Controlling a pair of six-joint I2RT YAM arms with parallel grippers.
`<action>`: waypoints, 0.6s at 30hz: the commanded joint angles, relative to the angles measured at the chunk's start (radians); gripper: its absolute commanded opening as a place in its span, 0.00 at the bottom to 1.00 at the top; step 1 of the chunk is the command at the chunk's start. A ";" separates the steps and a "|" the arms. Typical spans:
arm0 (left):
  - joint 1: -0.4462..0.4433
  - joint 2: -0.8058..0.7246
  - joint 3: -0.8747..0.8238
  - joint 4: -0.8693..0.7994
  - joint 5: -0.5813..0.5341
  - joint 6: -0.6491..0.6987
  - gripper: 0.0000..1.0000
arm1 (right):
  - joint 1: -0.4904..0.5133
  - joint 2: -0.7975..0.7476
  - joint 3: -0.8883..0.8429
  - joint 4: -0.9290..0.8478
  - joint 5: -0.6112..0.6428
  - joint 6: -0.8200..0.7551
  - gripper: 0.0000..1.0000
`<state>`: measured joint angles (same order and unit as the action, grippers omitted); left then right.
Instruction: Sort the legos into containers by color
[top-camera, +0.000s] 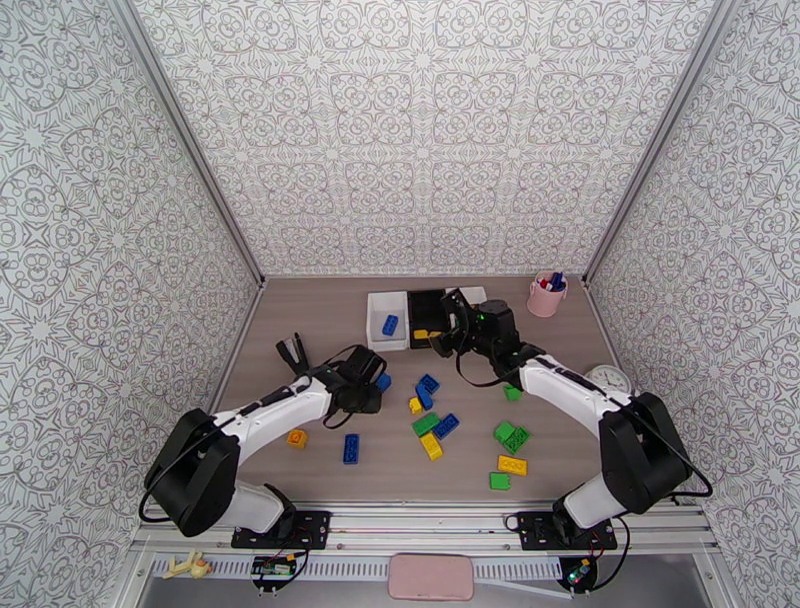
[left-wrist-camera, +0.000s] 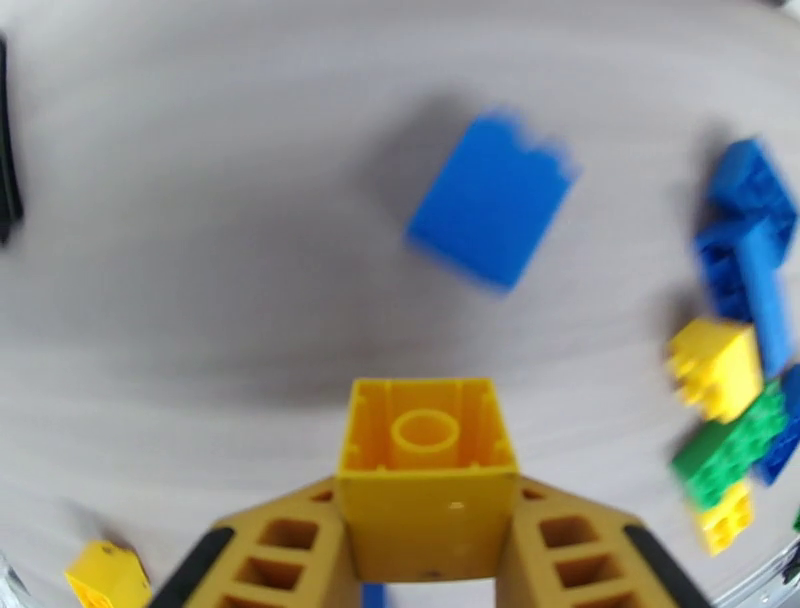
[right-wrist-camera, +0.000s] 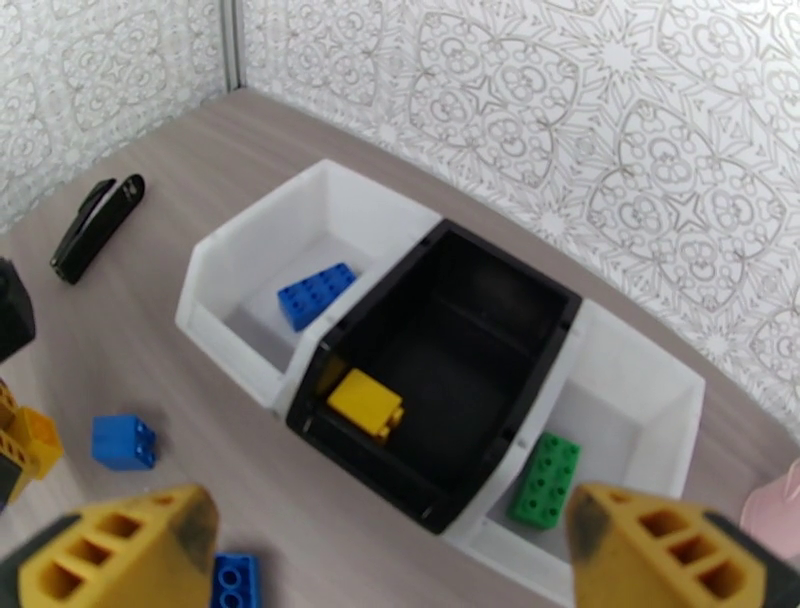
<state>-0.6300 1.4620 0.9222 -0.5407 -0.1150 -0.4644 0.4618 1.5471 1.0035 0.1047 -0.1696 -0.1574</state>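
The left claw (left-wrist-camera: 425, 525) is clamped on a yellow brick (left-wrist-camera: 425, 450), hollow underside facing its wrist camera, above the worktop (left-wrist-camera: 200, 250) with a loose blue brick (left-wrist-camera: 490, 205) lying beyond it. The right claw (right-wrist-camera: 385, 510) stands wide apart and holds nothing, hovering at the near edge of the three bins.

The bins sit touching in a row at the back. The left white bin (right-wrist-camera: 215, 290) holds a blue brick (right-wrist-camera: 315, 294), the black bin (right-wrist-camera: 540, 300) a yellow one (right-wrist-camera: 367, 402), and the right white bin (right-wrist-camera: 650, 370) a green one (right-wrist-camera: 545, 482). More blue, yellow and green bricks lie scattered mid-worktop, between the arms.

What worries me:
- **Arms meeting:** the held brick looks bound for the black bin, and the right arm is parked right there.
- **Wrong bin:** the walls touch, so a release slightly off centre could drop yellow in with blue or green.
- **Slipping grip:** the claw seems to hold only the lower part of the brick, so a quick swing might twist it loose.

I can read no brand, label or writing anywhere.
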 joint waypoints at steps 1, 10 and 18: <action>-0.022 -0.006 0.084 0.170 -0.036 0.131 0.35 | -0.013 -0.042 -0.020 0.003 -0.033 0.007 0.95; -0.010 0.128 0.234 0.404 -0.028 0.178 0.35 | -0.052 -0.108 -0.099 0.042 -0.039 0.051 0.96; 0.011 0.294 0.403 0.515 0.026 0.197 0.35 | -0.071 -0.142 -0.123 0.047 -0.057 0.064 0.96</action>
<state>-0.6342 1.7134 1.2491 -0.1024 -0.1215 -0.2913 0.4004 1.4345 0.8974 0.1276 -0.2008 -0.1154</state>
